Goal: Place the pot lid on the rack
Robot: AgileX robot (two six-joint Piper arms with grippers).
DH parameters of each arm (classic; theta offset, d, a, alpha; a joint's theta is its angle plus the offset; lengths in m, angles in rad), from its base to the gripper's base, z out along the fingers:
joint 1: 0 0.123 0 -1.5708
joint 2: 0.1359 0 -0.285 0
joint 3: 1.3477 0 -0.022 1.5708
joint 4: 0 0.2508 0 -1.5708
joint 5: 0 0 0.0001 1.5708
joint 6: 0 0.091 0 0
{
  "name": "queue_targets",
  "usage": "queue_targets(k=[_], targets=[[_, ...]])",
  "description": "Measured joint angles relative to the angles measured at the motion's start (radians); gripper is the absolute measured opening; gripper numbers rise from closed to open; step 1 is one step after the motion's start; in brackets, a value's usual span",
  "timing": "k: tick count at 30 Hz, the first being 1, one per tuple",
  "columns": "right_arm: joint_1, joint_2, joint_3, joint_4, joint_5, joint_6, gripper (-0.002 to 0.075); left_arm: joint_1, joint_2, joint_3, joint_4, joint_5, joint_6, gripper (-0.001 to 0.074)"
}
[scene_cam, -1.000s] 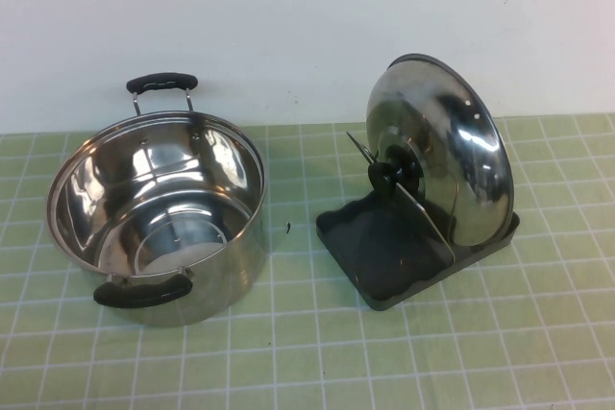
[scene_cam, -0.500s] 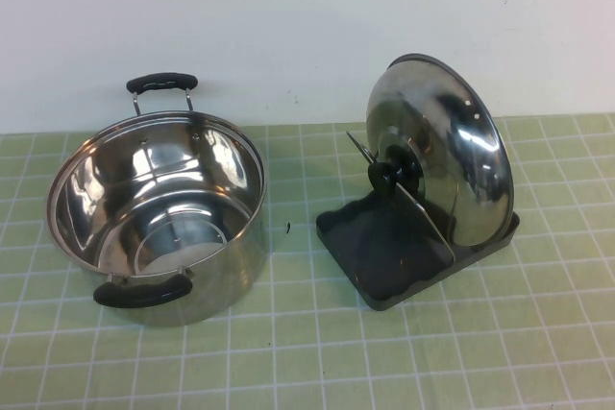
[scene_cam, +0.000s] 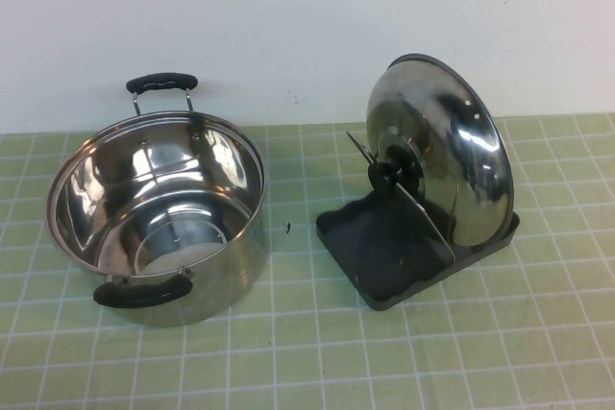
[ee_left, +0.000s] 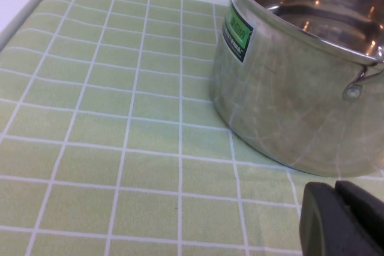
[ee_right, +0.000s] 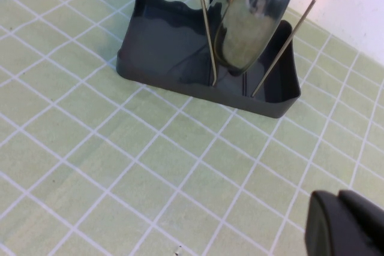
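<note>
The shiny pot lid [scene_cam: 452, 156] with its black knob [scene_cam: 384, 178] stands on edge in the dark grey rack [scene_cam: 384, 247], leaning between the silver wire uprights. In the right wrist view the lid [ee_right: 255, 16] sits in the rack [ee_right: 168, 46] between the wires. Neither gripper shows in the high view. My left gripper [ee_left: 336, 208] is shut and empty, low beside the pot. My right gripper [ee_right: 341, 214] is shut and empty, above the mat a short way from the rack.
The deep steel pot [scene_cam: 159, 213] with two black handles stands open on the left of the green tiled mat; its wall shows at the upper right of the left wrist view [ee_left: 288, 88]. A white wall runs behind.
</note>
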Motion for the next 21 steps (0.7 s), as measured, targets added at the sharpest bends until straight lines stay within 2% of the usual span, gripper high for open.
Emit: queue_targets(k=[10, 21], targets=[[0.000, 0.000, 0.000, 0.000, 0.000, 0.000, 0.0000, 0.000, 0.000, 0.000, 0.005, 0.000, 0.066, -0.0003], [0.000, 0.000, 0.000, 0.000, 0.000, 0.000, 0.0000, 0.000, 0.000, 0.000, 0.040, -0.001, 0.059, -0.0003]])
